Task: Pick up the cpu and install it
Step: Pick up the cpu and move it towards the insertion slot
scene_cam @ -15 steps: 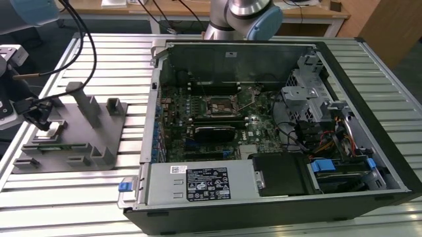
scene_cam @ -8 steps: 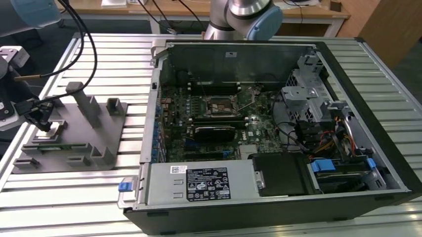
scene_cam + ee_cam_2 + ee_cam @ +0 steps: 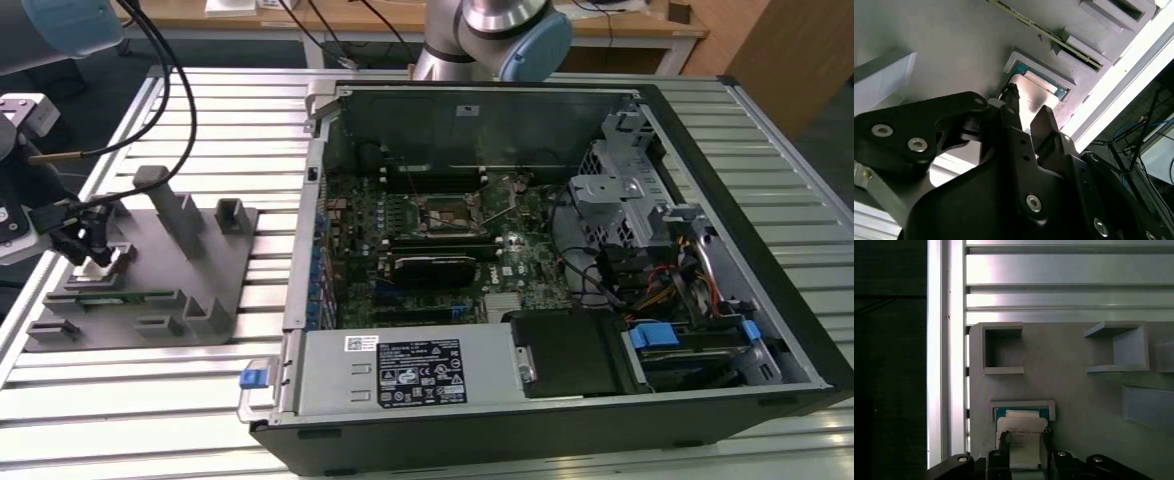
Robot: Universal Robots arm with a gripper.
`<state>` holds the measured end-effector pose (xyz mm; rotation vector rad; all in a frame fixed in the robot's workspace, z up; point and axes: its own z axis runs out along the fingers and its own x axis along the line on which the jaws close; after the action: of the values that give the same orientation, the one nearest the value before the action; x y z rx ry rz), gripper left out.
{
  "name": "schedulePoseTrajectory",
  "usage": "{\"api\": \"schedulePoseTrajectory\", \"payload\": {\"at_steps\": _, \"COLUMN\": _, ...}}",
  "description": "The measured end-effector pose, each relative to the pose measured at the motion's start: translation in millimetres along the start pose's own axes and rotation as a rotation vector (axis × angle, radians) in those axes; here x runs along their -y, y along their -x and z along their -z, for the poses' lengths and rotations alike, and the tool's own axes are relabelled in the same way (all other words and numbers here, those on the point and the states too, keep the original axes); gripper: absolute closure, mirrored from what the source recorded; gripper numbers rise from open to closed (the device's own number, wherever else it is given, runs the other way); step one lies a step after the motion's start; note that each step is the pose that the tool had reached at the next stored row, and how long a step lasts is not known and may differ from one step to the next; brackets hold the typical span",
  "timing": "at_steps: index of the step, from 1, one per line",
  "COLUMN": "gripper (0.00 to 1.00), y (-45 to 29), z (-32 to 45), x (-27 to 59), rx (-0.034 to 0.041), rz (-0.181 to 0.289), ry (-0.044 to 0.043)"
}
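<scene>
Gripper (image 3: 1027, 102) hangs open, jaws over the cpu (image 3: 1021, 442) for an edge grasp; chip lies flat in the grey holder block (image 3: 220, 265) recess, evidently keeping it square.

The cpu (image 3: 1021, 432) has a pale, satiny metal top that catches the light, with a dull green board edge. The holder block (image 3: 200, 285) is matt grey plastic, slightly grainy. The gripper (image 3: 1028, 102) is matt black, studded with bright steel screw heads. The table (image 3: 80, 400) is ribbed aluminium, brushed and gleaming. The computer case (image 3: 481, 115) is bare grey sheet metal inside and black-painted outside. Its motherboard (image 3: 534, 250) is green and faintly glossy. A paper label (image 3: 420, 372) sits on a grey metal box. The far desk (image 3: 400, 22) looks like pale wood.
</scene>
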<state>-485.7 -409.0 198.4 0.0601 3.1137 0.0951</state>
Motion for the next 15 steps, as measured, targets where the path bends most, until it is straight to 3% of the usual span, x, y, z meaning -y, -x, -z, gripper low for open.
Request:
{"api": "schedulePoseTrajectory", "payload": {"at_steps": 3, "gripper": 0.53, "y": 0.0, "z": -0.1, "x": 0.0, "rx": 0.0, "rz": 0.0, "ry": 0.0}}
{"api": "schedulePoseTrajectory", "payload": {"at_steps": 6, "gripper": 0.47, "y": 0.0, "z": -0.1, "x": 0.0, "rx": 0.0, "rz": 0.0, "ry": 0.0}}
{"api": "schedulePoseTrajectory", "payload": {"at_steps": 7, "gripper": 0.41, "y": 0.0, "z": -0.2, "x": 0.0, "rx": 0.0, "rz": 0.0, "ry": 0.0}}
{"api": "schedulePoseTrajectory", "payload": {"at_steps": 15, "gripper": 0.41, "y": -0.6, "z": -4.1, "x": -1.1, "rx": -0.0016, "rz": 0.025, "ry": 0.0006}}
